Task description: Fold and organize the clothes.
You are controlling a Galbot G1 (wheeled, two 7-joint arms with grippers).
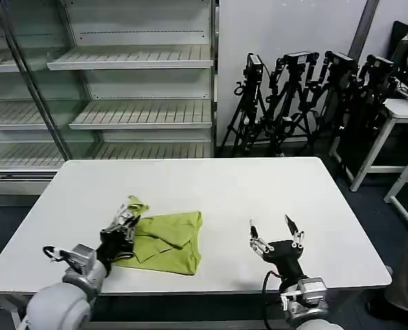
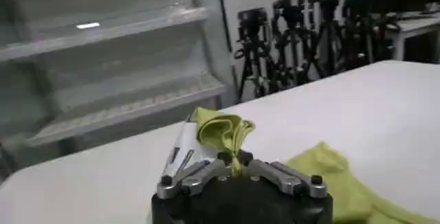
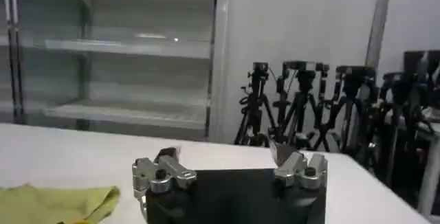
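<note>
A lime yellow-green T-shirt, the clothes, lies partly folded on the white table, toward the front left. My left gripper is at its left edge, shut on a pinched corner of fabric lifted well above the table. The rest of the shirt stays flat beside it. My right gripper hovers open over bare table to the right of the shirt, nothing between its fingers. A corner of the shirt shows in the right wrist view.
Metal shelving stands behind the table at the back left. Several black tripods cluster at the back right, next to another white table. Bare tabletop stretches behind and to the right of the shirt.
</note>
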